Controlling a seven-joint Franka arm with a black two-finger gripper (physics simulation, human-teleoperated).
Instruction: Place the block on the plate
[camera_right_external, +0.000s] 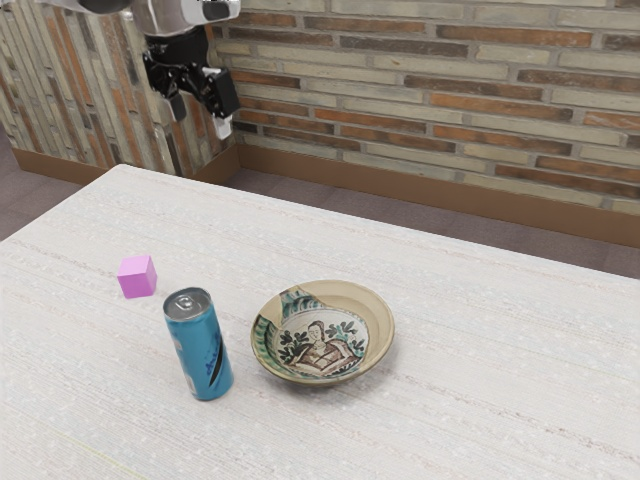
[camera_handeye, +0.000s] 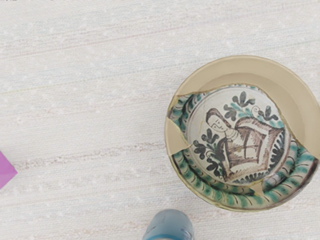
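Exterior view: pink block (camera_right_external: 137, 277) sat on the table, well below your gripper (camera_right_external: 200, 115)

Your gripper was raised high toward the exterior view's upper left, its two fingers standing apart. The block lay lower, on the pale table (camera_right_external: 470, 400), well apart from those fingertips. From the exterior view, you had it to the left of the upright blue can (camera_right_external: 207, 352), near but not touching. The patterned plate (camera_right_external: 378, 345) was on the can's other side, so the can stood between the two in that view. Under your hand, the wrist view caught a corner of the block at the picture's edge, farther from the plate than the can was.
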